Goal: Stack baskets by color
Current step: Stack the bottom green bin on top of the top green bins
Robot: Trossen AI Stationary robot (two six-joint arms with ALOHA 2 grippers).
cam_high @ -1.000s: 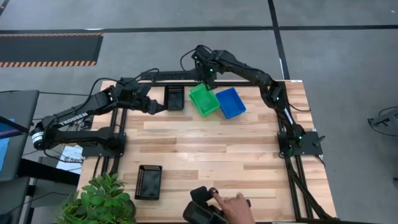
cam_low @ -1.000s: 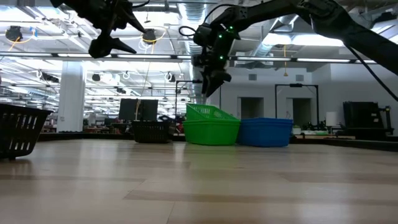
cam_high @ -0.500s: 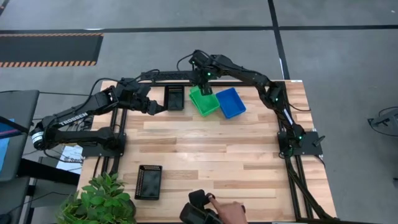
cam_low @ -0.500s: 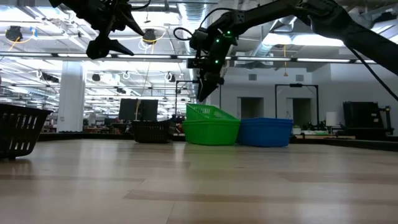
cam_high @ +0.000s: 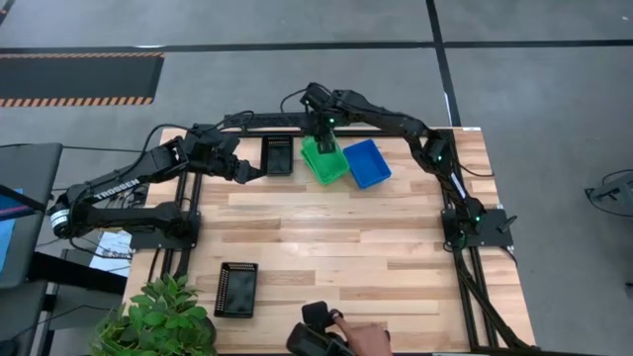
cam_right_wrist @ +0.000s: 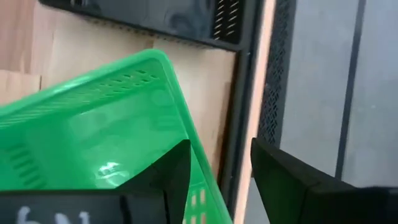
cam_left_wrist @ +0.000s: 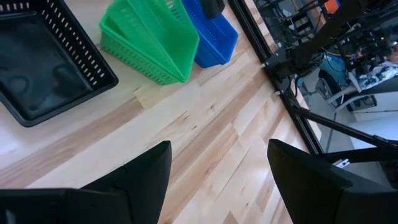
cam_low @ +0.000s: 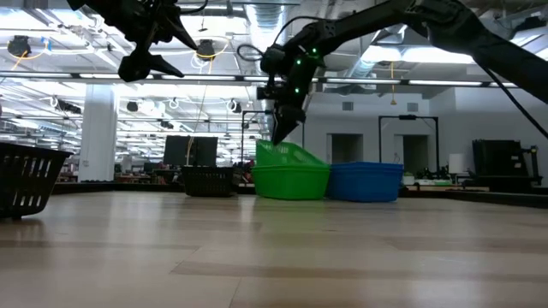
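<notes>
One camera looks straight down on the desk (cam_high: 326,247); another sits level at desk height; wrist cameras look close, seemingly sharing the green baskets (cam_left_wrist: 152,40).

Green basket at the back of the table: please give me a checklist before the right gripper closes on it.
1. Right gripper at the rim of the top green basket: ok.
2. Rim between its fingers: ok, they straddle it.
3. Grip closed: not ok, a gap shows.
4. Top basket seated flat in the stack: not ok, tilted.
5. Blue basket clear of the fingers: ok, beside.
6. Left gripper out of the way: ok, open near the black basket.
</notes>
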